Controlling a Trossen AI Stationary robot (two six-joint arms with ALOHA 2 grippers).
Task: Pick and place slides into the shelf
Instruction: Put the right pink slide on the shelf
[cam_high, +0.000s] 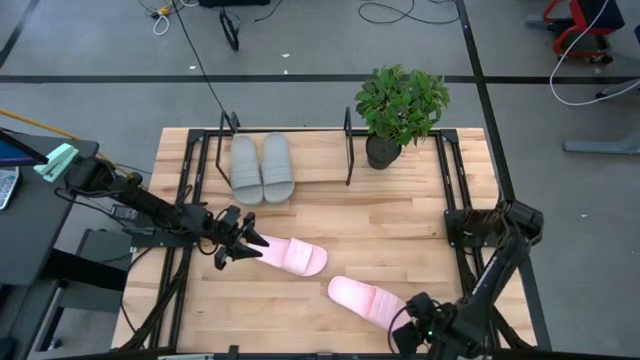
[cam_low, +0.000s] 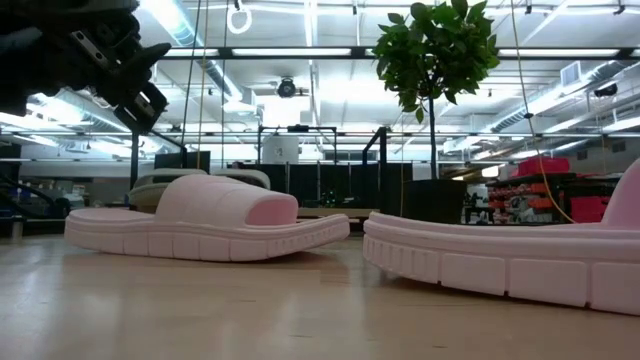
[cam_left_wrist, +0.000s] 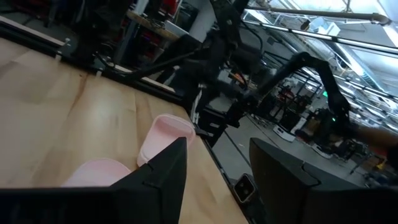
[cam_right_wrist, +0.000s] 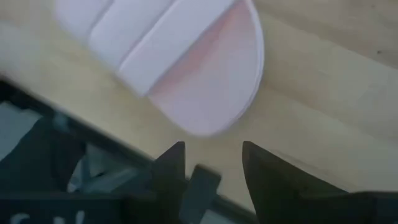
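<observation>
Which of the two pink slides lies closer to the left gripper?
The pink slide nearer the table's middle; the left gripper, jaws open, sits right at its end. The other pink slide lies by the right gripper.

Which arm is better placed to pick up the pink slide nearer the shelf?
Left. The left gripper, open, sits at the end of that pink slide; the right gripper is by the other pink slide.

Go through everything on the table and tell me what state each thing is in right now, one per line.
Grey slides: side by side on the shelf, not held.
Shelf: about half filled, room beside the grey pair.
Pink slide nearer the left gripper: flat on the table, not held.
Other pink slide: flat on the table, not held.
Left gripper: jaws open, empty.
Right gripper: jaws open, empty.
Plant: upright.
</observation>
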